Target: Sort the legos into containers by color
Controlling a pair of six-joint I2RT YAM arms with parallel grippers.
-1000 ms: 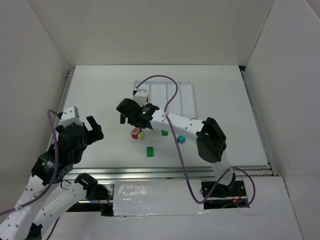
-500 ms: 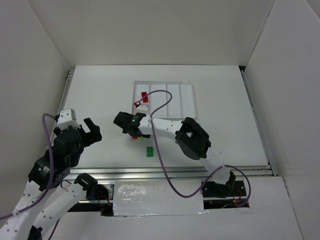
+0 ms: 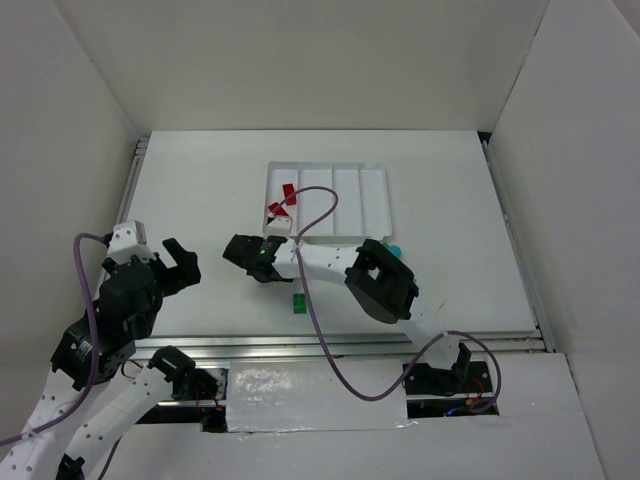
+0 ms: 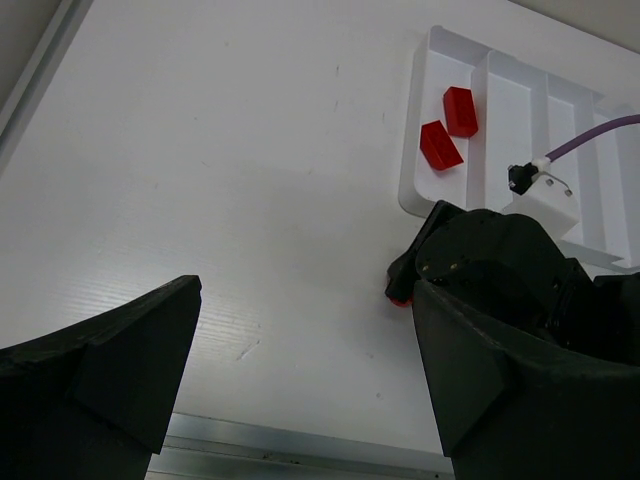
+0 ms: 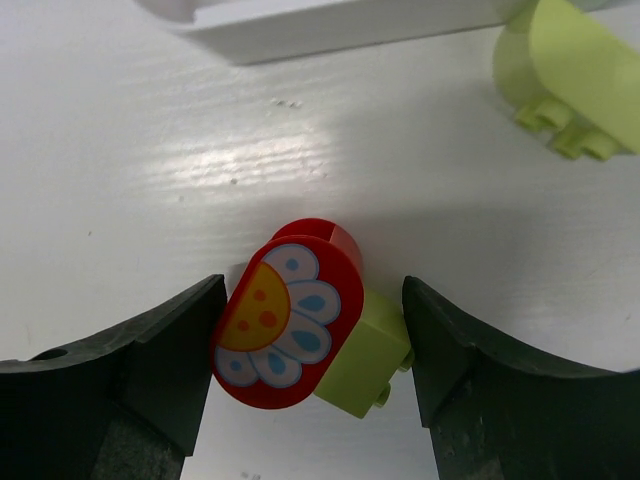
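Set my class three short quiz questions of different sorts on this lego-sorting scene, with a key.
1. True or false: the left gripper holds a brick.
2. How many red bricks lie in the leftmost compartment of the tray? A one, B two, C four.
3. Fill in: between the fingers of the right gripper, the flower-printed red brick touches a ___ brick.
Key: 1 false, it is open and empty. 2 B. 3 the yellow-green brick.
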